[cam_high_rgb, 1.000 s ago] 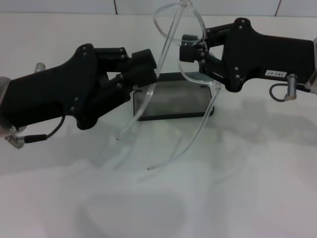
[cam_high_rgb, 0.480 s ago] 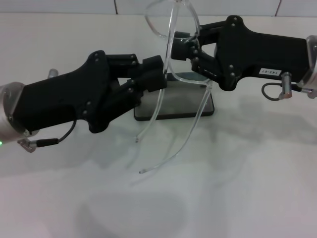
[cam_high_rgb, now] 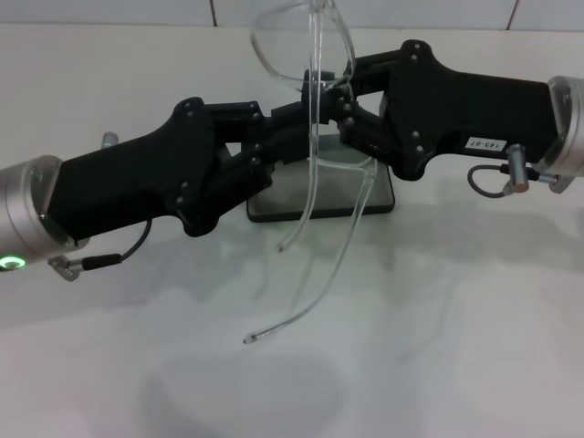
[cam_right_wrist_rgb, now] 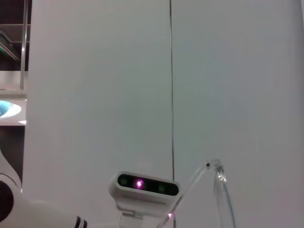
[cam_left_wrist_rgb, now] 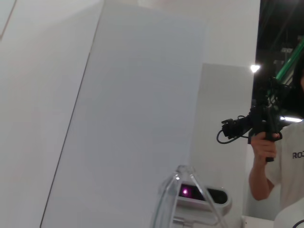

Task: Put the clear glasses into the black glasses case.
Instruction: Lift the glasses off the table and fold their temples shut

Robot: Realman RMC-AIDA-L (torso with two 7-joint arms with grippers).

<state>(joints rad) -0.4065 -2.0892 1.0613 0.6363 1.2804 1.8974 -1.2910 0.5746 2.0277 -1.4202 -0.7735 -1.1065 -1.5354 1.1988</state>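
The clear glasses (cam_high_rgb: pixel 315 109) are held in the air between the two pincers, above the black glasses case (cam_high_rgb: pixel 321 187), which lies open on the counter (cam_high_rgb: pixel 438 347) just below and behind both pincer tips. The right pincer (cam_high_rgb: pixel 342 105) is closed on the frame near one lens, while the left pincer (cam_high_rgb: pixel 297 132) is pressed in from the opposite side at the hinge region; whether its jaws are clamped on the glasses or merely touching cannot be told. Both temple arms are unfolded and hang down past the front of the case. A risk is judged here: with the temples spread, the glasses would not fit the slim case, and a lowering made now could catch a temple tip on the case rim or the counter, twisting the frame in the grip or letting the smooth plastic slip. Compared with a second ago, both pincers have been brought closer together and shifted toward the left arm's side, and the glasses have been turned.
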